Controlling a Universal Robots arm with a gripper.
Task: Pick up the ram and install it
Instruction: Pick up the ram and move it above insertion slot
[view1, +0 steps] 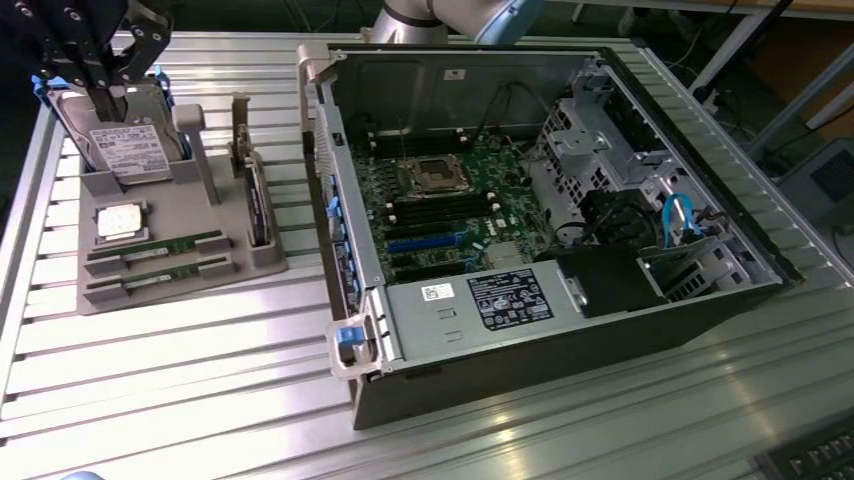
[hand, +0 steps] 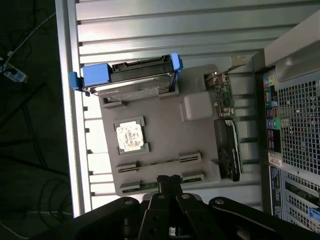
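Note:
Two ram sticks, thin green strips, lie in slots at the front of a grey holder (view1: 94, 300): one ram stick (view1: 167, 247) sits behind the other ram stick (view1: 158, 278). In the wrist view they appear as a ram stick (hand: 159, 162) and a second ram stick (hand: 145, 186). My gripper (view1: 104, 88) hangs high over the holder's front end, above the ram sticks, well clear of them. Its dark fingers (hand: 165, 181) are pressed together, shut on nothing.
The holder also carries a square silver processor (view1: 120, 220) and an upright card (view1: 254, 200). The open computer case (view1: 747, 250) lies at the exterior view's right, its motherboard (view1: 441, 200) exposed with dark memory slots (view1: 427, 213). All rests on a ribbed metal table (view1: 187, 370).

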